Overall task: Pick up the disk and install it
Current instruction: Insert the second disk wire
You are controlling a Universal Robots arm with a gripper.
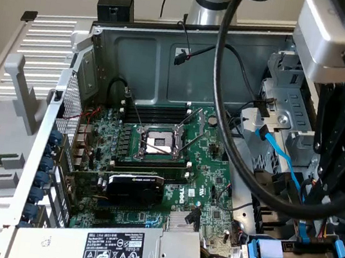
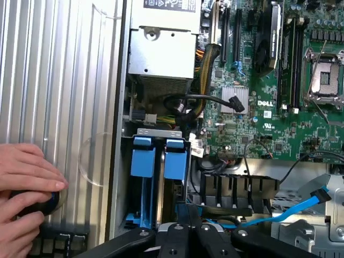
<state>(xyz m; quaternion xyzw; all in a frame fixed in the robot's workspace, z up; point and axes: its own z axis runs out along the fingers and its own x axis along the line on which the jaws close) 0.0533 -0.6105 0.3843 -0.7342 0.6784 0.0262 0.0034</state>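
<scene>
The black linkage gripper point(image 2: 188, 217) is shut and empty, above and beyond the silver hard drive in its bright blue plastic carrier point(image 2: 176, 161), which sits in the bay at the exterior view's near right beside a twin blue-carrier drive point(image 2: 144, 161); the gripper is not pinching the drive, and a shallow hold could slip or drag the neighbour.

Even bright light, soft shadows, mild glare, slight blur.

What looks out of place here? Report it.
A person's hand rests on a dark round object on the ribbed panel beside the open case. The CPU socket sits empty with its levers raised, and a blue cable lies loose.
</scene>
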